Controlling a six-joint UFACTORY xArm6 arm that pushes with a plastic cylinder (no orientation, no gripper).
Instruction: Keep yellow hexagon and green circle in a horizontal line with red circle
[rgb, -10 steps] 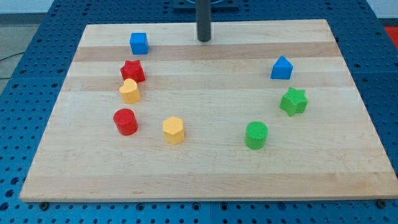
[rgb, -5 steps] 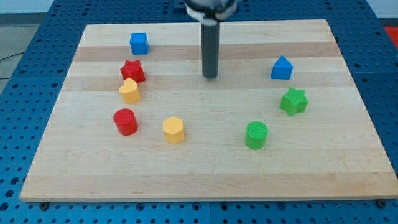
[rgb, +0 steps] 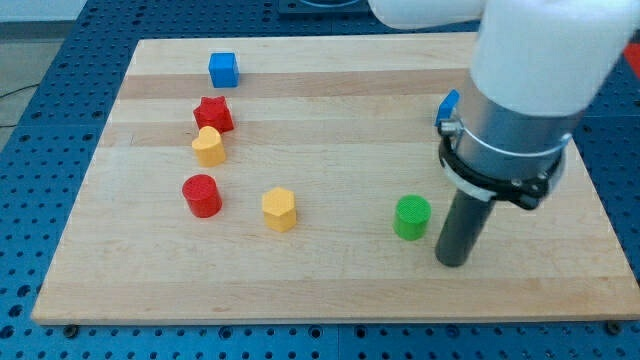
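Wooden surface (rgb: 330, 290) fills most of the view, resting on a blue perforated bench (rgb: 30, 330). Arm body, white over grey with a dark collar (rgb: 500, 175), bulks large at the right and hides part of the far-right board. No fingers on this rig, so nothing is gripped; the arm ends in a straight dark rod.

My tip (rgb: 452, 263) sits on the surface at near right, just right of the green circle (rgb: 411, 217) and slightly nearer than it; whether they touch, cannot tell.

Blue block (rgb: 446, 108), only partly seen behind the arm, far right; shape not clear.

Left group, far to near: blue cube (rgb: 223, 69), red star (rgb: 213, 114), a rounded yellow block (rgb: 208, 146) touching the star's near side, red circle (rgb: 201, 195).

Yellow hexagon (rgb: 279, 209) lies near the red circle on its right, a touch nearer. Green circle is well apart to the right, nearer again by a little.
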